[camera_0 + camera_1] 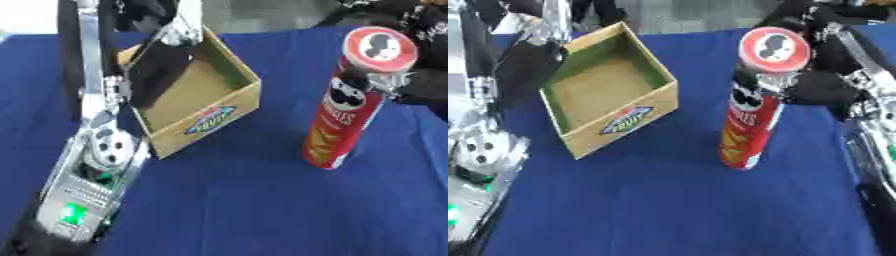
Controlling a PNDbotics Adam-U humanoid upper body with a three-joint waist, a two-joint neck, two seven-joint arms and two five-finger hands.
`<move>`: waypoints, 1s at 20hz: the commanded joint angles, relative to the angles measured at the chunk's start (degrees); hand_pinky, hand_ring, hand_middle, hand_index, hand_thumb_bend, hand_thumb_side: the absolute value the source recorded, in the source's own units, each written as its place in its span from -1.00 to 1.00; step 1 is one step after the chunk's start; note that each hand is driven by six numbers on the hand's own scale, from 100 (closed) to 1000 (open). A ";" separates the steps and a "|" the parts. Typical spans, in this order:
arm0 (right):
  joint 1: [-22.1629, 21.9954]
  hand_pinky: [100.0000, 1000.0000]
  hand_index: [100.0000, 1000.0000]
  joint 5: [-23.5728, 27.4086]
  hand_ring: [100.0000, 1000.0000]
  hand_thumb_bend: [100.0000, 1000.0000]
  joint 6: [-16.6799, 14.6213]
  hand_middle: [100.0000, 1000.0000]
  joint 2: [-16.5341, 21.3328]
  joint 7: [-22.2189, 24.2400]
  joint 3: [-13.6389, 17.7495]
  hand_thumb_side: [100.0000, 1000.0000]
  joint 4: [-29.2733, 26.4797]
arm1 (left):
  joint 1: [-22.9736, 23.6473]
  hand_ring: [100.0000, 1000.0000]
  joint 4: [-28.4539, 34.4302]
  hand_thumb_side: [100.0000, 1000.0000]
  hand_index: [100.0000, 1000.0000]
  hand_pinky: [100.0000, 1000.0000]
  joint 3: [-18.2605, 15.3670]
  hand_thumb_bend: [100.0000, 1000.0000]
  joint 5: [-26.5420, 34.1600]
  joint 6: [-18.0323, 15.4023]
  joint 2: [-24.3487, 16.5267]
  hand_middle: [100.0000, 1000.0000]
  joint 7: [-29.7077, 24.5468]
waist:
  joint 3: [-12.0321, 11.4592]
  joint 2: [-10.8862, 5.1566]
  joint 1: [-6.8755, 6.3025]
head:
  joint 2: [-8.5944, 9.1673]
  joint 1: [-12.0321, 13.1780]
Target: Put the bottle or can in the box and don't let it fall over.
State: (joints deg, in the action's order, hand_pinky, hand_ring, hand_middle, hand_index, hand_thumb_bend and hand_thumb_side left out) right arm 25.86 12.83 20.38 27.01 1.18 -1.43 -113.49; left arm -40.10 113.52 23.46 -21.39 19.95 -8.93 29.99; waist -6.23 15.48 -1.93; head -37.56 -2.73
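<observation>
Right eye view shows my right hand point(820, 87) curled round the upper part of the red can point(750, 117), just under its lid, so I judge the grasp step is done. That can stands upright on the blue table point(675, 200), apart from the cardboard box point(614, 125) to its left. My left hand point(157, 65) lies flat against the box's left wall, fingers straight, steadying it. Next I must lift the can clear of the rim, carry it left and lower it upright.
</observation>
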 commanded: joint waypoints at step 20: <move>0.16 1.00 1.00 -0.99 1.00 0.29 0.26 1.00 1.21 0.45 0.38 -0.94 -1.10 | -0.29 -0.26 1.07 -0.52 0.34 0.01 -0.10 -0.79 0.23 -0.10 0.11 0.14 -0.20 | -0.02 -0.74 0.23 | -1.35 0.80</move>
State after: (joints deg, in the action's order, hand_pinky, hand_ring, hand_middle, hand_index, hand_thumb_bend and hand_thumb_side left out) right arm 25.61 12.24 20.67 27.01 1.52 -1.44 -113.49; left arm -39.85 113.52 23.47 -21.17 19.91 -8.92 29.99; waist -6.28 15.57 -1.80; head -38.64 -2.22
